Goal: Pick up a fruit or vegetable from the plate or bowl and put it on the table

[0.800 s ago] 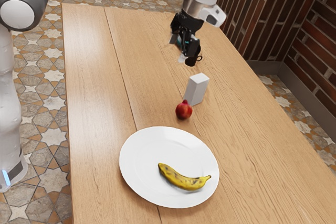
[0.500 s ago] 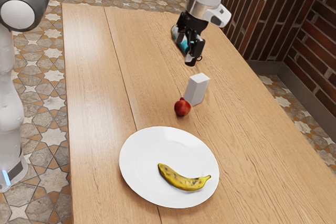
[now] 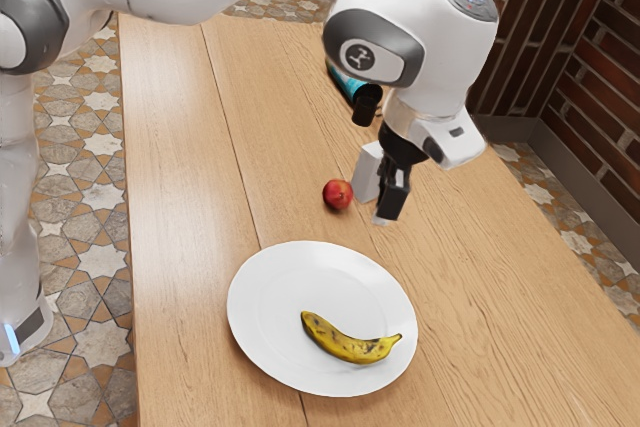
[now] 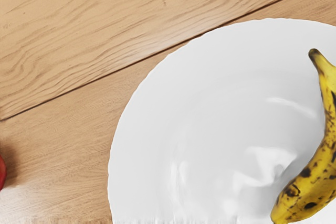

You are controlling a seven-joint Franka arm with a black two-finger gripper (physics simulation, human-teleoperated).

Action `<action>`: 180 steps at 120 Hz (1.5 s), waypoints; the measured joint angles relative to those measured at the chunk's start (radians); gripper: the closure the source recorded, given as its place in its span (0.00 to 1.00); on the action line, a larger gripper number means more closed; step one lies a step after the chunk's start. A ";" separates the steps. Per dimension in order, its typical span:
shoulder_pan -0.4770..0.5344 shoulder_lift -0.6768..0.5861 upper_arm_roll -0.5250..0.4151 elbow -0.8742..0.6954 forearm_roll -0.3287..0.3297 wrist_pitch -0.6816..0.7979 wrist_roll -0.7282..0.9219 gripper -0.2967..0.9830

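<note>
Wood table, brick wall, and a banana on a plate

The table is brown wood with long thin lines in it. Under it is a floor of star tiles. A red fruit sits on the wood, close to the plate but not on it. Near the red fruit is a white block, partly behind the gripper. A blue and black thing lies farther back.

The banana lies on the white plate, with its stem by the rim. The gripper is up in the air, near the plate but not over the banana. I can't tell if its jaws are spread or pressed together.

I think the job now is to get to the banana. It should go right over the fat middle part, then turn so the jaws can squeeze across the skinny way. The jaws need to be wide before going down. Go down slowly, because a bump could tip the plate or make the banana slide. Squeeze just enough, since it looks soft. Then lift it straight up, past the rim, and put it gently on bare wood, away from the red fruit, so nothing rolls.
</note>
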 joint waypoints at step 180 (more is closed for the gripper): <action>-0.196 -0.075 0.089 -0.418 -0.296 0.376 0.006 0.23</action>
